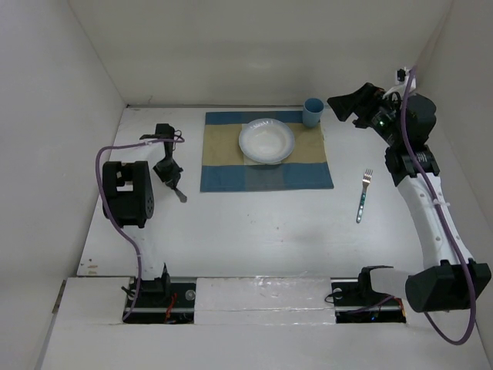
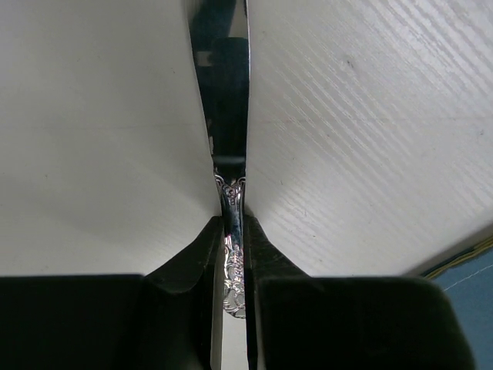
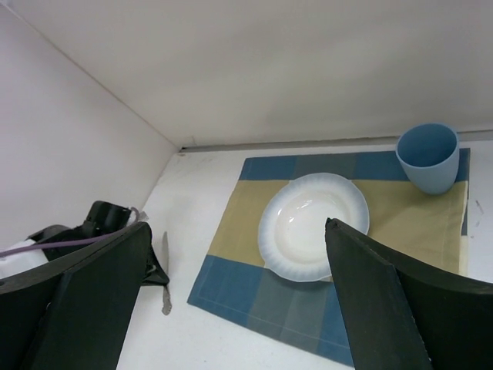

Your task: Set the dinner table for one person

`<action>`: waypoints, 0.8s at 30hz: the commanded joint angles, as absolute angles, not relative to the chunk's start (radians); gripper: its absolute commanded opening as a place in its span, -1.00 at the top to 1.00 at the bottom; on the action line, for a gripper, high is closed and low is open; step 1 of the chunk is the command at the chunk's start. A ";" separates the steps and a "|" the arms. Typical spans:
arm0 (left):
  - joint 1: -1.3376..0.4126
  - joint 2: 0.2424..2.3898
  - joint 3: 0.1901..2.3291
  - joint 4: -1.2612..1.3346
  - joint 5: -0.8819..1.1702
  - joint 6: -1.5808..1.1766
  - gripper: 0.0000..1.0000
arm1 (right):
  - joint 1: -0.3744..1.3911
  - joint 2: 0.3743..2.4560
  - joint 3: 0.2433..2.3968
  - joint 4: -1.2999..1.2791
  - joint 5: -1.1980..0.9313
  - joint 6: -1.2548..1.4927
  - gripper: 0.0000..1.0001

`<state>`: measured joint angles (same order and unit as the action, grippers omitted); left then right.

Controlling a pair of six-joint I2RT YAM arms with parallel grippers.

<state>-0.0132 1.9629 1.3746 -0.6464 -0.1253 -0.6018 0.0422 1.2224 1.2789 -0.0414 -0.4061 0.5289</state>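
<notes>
We see the left gripper (image 1: 171,178) clenched on a knife (image 2: 233,258) low at the left side of the table (image 1: 254,231), which spreads beneath everything. Just right lies the mat (image 1: 231,177), bearing a plate (image 1: 266,141) and, at its far right corner, a cup (image 1: 313,112). A fork (image 1: 363,196) lies right of the mat. The right gripper (image 1: 348,108) hangs released beside the cup.

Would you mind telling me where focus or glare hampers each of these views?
Top external: even light, soft shadows, the fork clear. Left wrist: the knife blade mirrors dark shapes. Right wrist: near fingers soft, plate sharp.
</notes>
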 commanded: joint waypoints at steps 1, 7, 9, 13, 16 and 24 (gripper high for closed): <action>-0.057 1.967 1.327 -0.664 -0.192 -0.581 1.00 | 0.026 1.195 1.276 0.023 -0.460 0.541 -1.00; -0.057 1.793 1.287 -0.632 -0.167 -0.546 1.00 | -0.006 1.195 1.267 0.034 -0.494 0.560 -1.00; -0.057 1.760 1.287 -0.632 -0.167 -0.537 1.00 | -0.006 1.195 1.267 0.034 -0.494 0.571 -1.00; -0.057 1.740 1.296 -0.623 -0.143 -0.528 1.00 | -0.006 1.213 1.267 0.043 -0.494 0.571 -1.00; -0.080 1.697 1.307 -0.598 -0.089 -0.519 1.00 | -0.006 1.213 1.267 0.043 -0.494 0.571 -1.00; -0.385 1.787 1.608 -0.543 0.021 -0.541 1.00 | -0.015 1.241 1.287 0.043 -0.463 0.603 -1.00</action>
